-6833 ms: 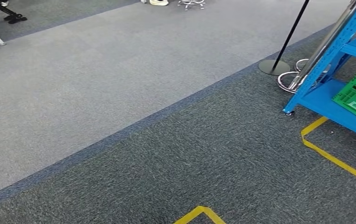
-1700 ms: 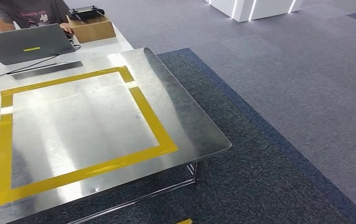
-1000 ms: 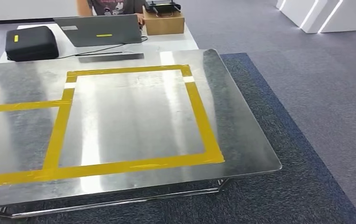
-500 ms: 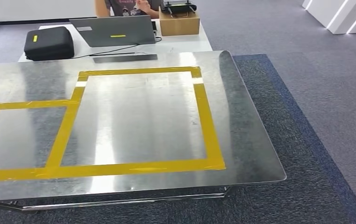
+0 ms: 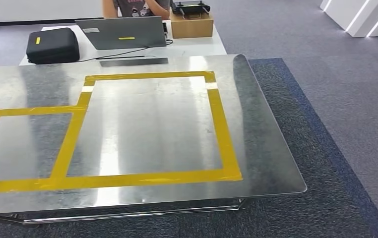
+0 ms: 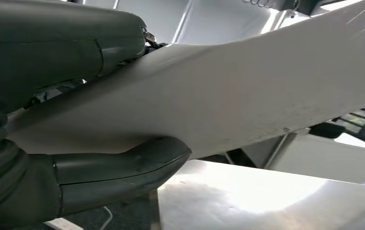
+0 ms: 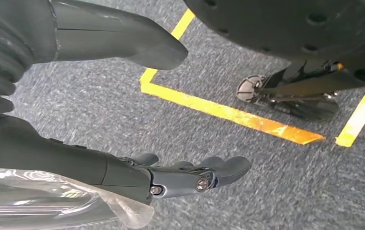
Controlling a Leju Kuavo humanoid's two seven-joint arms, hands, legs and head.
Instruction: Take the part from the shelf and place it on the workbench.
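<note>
Behind workbench (image 5: 256, 148): laptop (image 5: 122, 32), case (image 5: 53, 44). Left hand (image 6: 51, 143) grips white part (image 6: 228, 91); right hand (image 7: 123, 110) spread, idle.

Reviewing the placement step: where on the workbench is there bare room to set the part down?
The workbench is mostly bare metal. The large yellow-taped square is free, as is the smaller taped box beside it. Clutter sits beyond the far edge, on the white desk: laptop, black case, cardboard box. The left hand grips the pale part.
</note>
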